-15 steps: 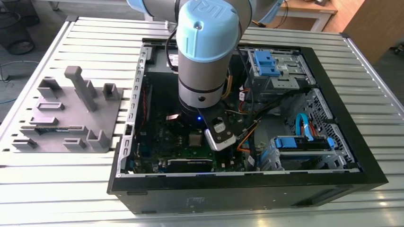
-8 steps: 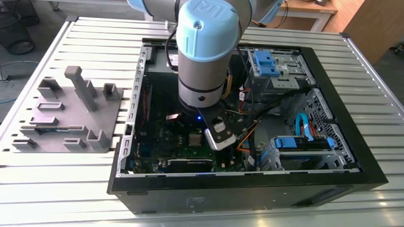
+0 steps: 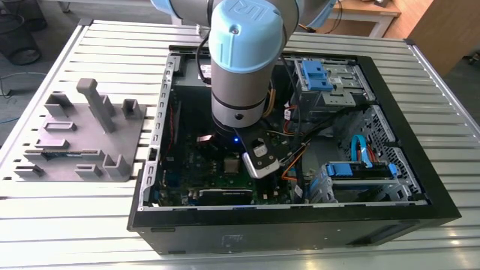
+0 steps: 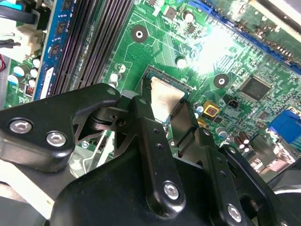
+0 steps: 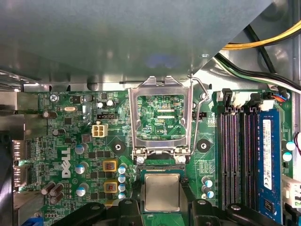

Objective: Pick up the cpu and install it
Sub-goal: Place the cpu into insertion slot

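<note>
The cpu [image 5: 162, 193], a small square chip with a pale silvery top, lies level over the socket [image 5: 162, 165] on the green motherboard [image 5: 94, 155]. My gripper [image 5: 162, 186] is shut on it, one black finger [image 5: 138, 195] against each side. In the second wrist view the fingers [image 4: 145, 117] flank the cpu [image 4: 164, 96], which sits inside the socket's outline. From the exterior view the arm reaches down into the open computer case [image 3: 300, 225], with the gripper [image 3: 234, 163] low over the board and the cpu [image 3: 231, 165] beneath it.
The socket's metal load plate [image 5: 160, 117] stands flipped open just beyond the cpu. Long black memory slots [image 5: 240, 155] run beside it. Yellow and black cables [image 5: 263, 47] cross nearby. A grey fixture block [image 3: 75, 135] sits on the table at the exterior view's left.
</note>
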Action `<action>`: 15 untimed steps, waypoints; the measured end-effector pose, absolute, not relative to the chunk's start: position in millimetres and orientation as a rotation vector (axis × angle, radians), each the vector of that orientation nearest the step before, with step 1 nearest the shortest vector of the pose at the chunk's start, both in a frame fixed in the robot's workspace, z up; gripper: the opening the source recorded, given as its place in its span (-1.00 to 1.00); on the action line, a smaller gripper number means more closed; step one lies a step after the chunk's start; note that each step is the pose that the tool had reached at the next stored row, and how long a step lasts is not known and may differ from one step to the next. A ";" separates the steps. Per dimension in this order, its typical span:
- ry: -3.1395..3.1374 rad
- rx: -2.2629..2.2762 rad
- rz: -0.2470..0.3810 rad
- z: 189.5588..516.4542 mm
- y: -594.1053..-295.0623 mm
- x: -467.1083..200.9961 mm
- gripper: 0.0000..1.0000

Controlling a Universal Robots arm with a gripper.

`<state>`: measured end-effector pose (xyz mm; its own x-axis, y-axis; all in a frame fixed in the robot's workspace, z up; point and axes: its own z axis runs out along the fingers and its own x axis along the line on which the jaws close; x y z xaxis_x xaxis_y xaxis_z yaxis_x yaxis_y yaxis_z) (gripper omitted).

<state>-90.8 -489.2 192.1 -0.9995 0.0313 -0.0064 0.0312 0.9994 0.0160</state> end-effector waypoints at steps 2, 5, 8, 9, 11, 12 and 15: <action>3.135 0.049 0.025 192.1 -489.1 -90.9 -0.17; 3.135 0.049 0.025 192.1 -489.0 -91.0 -0.17; 3.135 0.049 0.025 192.0 -489.1 -91.1 -0.17; 3.134 0.049 0.025 191.9 -489.2 -91.3 -0.17; 3.134 0.049 0.025 191.9 -489.2 -91.9 -0.17; 3.135 0.049 0.025 191.9 -489.3 -92.0 -0.17; 3.135 0.050 0.025 191.9 -489.9 -92.4 -0.17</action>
